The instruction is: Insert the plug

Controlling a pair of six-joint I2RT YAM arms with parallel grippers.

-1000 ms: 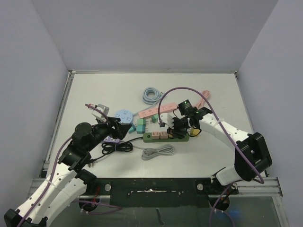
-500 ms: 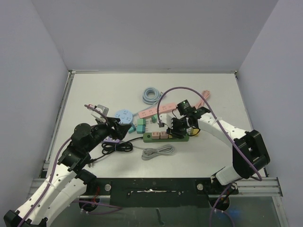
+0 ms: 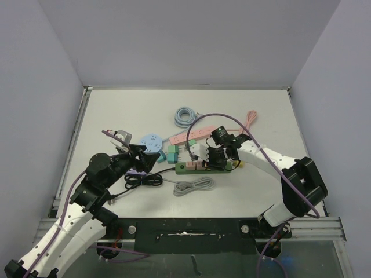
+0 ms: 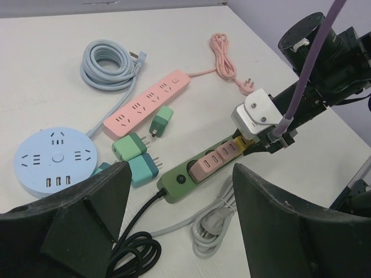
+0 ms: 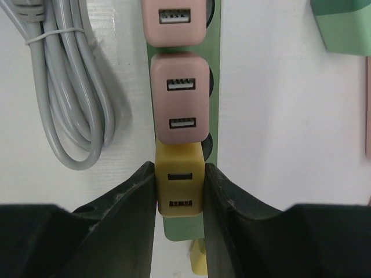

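A yellow plug adapter point(image 5: 180, 185) sits on the green power strip point(image 5: 215, 145), right after two pink adapters point(image 5: 179, 95) plugged into it. My right gripper point(image 5: 180, 174) is shut on the yellow adapter, one finger against each of its sides. In the top view the right gripper point(image 3: 215, 157) is over the right end of the strip point(image 3: 191, 168). My left gripper point(image 4: 179, 191) is open and empty, held above the table to the left of the strip point(image 4: 179, 179); in the top view it point(image 3: 136, 157) is near the black cord.
A pink power strip point(image 3: 191, 134), a round blue hub point(image 3: 152, 142), green adapters point(image 3: 172, 153) and a blue cable coil point(image 3: 185, 116) lie behind the strip. A grey cable bundle point(image 3: 194, 186) and the coiled black cord point(image 3: 144, 179) lie in front. Another yellow piece point(image 5: 200, 258) lies at the strip's end.
My right gripper has shifted a little left along the green strip with the yellow adapter, and the wrist has turned. The left arm has barely moved.
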